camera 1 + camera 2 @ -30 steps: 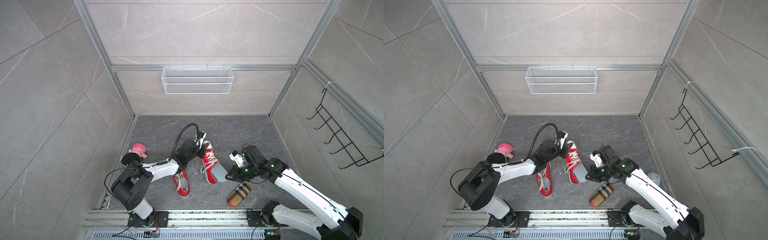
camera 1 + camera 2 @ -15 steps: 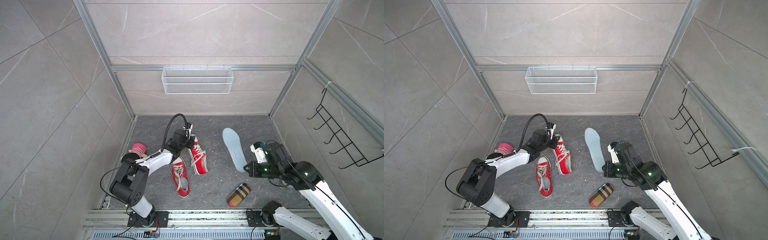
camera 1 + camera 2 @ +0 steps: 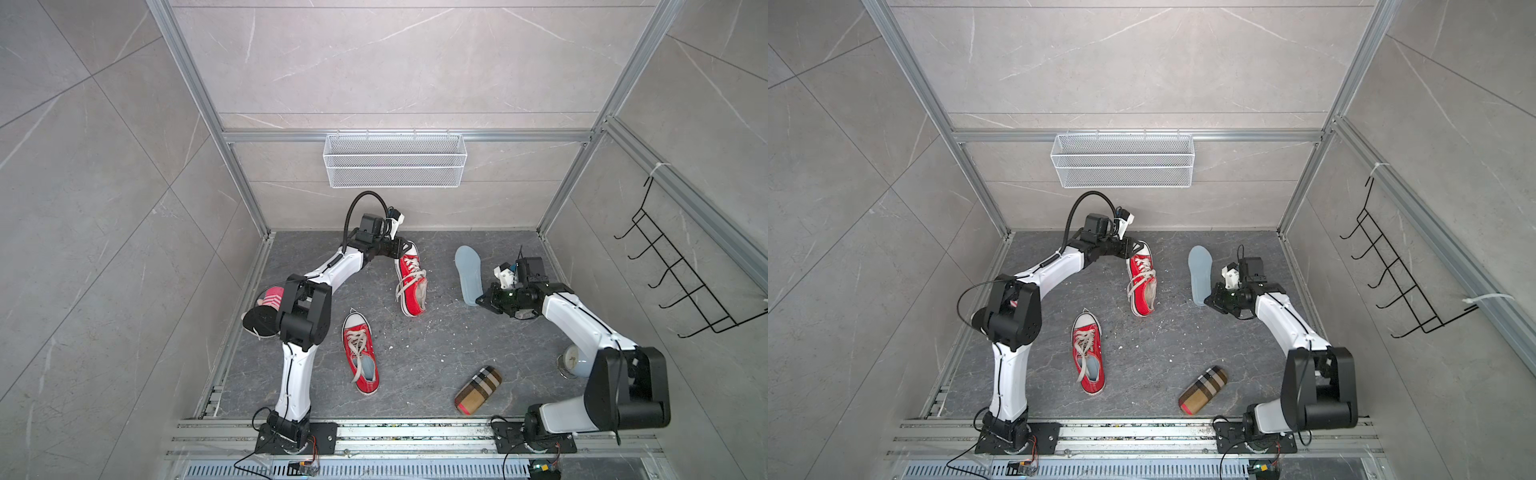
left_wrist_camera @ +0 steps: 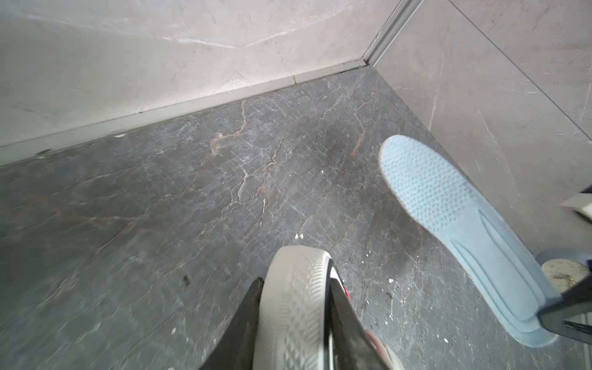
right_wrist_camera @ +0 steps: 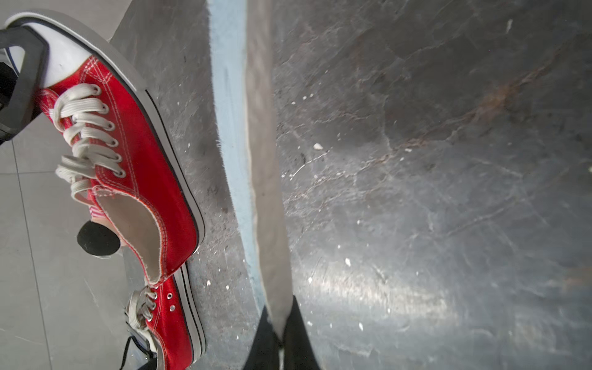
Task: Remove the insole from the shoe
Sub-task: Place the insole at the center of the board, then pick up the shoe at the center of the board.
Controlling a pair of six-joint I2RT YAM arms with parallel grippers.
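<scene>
insole [image 3: 468,274] pulled out, left tool [image 3: 401,248] holds shoe [image 3: 412,286]

The dark grey stone floor [image 3: 436,345] carries a red shoe [image 3: 360,353] lying flat. Well to the shoe's right lies a checked case [image 3: 478,390], farther right a small clock [image 3: 572,360]. White crumbs are scattered between.
</scene>
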